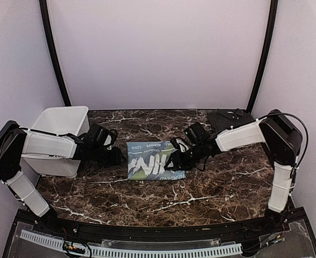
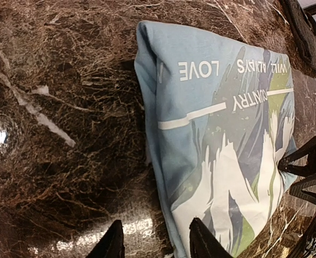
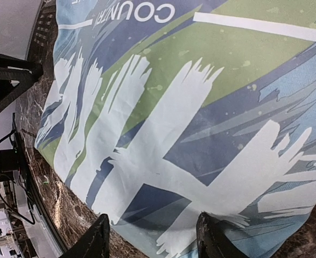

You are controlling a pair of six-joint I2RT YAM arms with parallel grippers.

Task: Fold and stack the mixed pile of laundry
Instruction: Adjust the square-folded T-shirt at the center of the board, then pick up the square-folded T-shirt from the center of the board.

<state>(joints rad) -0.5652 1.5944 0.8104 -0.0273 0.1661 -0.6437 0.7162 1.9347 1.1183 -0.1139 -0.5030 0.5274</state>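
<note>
Seeing the folded T-shirt (image 1: 154,159) centred on the table (image 1: 227,183), long axis left-right, I have the left pincer (image 1: 120,156) at its left edge, the right pincer (image 1: 177,158) at its right, both parted.

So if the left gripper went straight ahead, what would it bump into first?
Most likely the T-shirt: its folded edge lies right in front of the left gripper, in line with the gap, though depth is unclear.
</note>
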